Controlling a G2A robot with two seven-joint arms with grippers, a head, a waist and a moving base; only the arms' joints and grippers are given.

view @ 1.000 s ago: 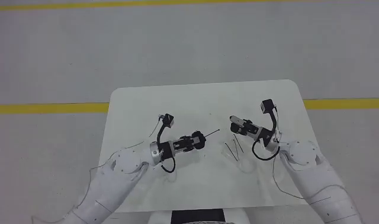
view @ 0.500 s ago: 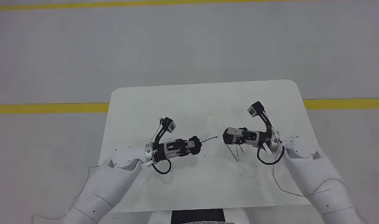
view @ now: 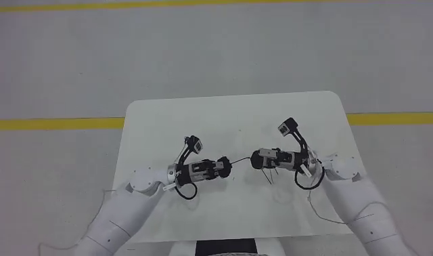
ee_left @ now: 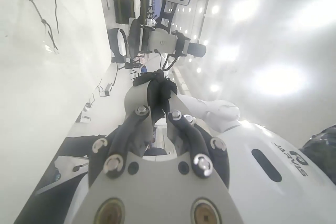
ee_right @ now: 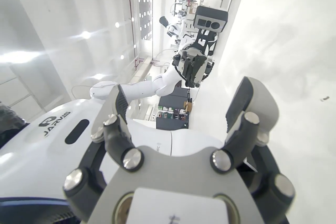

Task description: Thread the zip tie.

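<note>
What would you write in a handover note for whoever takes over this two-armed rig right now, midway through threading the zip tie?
Grippers: the left gripper is shut on the zip tie. The right gripper is open and empty, facing the left one.
Things: the tie is held straight over the table, its free end pointing at the right gripper. The spare ties lie on the table near the right arm.
Done: one tie picked up and presented.
Left: no loop shows, so the threading itself is not yet done. Probably the open gripper takes the free end next.
</note>
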